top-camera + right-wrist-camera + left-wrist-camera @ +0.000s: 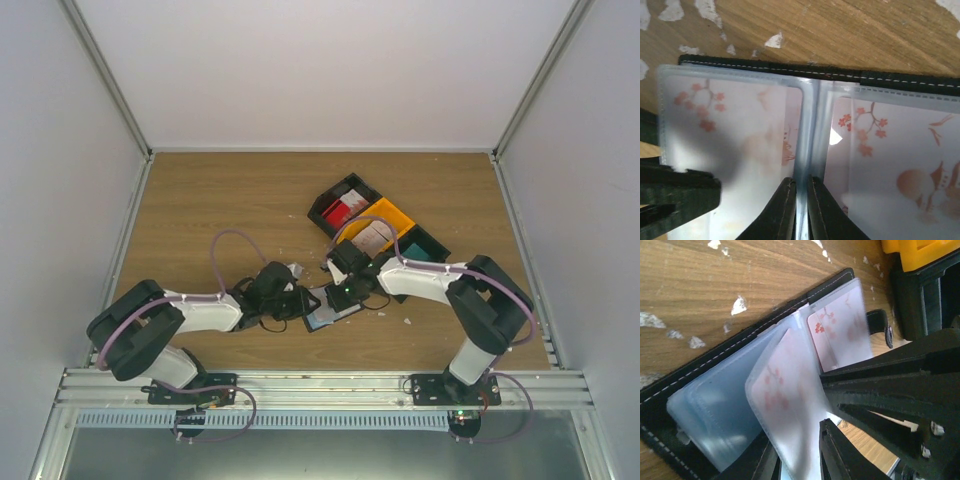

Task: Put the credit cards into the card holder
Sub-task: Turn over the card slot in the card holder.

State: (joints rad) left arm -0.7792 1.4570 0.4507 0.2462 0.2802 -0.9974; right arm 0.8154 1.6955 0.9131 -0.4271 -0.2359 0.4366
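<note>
Right gripper (801,185) pinches card holder (900,82) fold; left gripper (797,452) grip unclear

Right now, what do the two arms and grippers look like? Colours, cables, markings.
Both arms match: the left arm and right arm have white links between bulky black joint housings, on black bases. A mauve cable loops along each. The fingers are slim, matte black. A green light glows near the right wrist. No markings legible.
</note>
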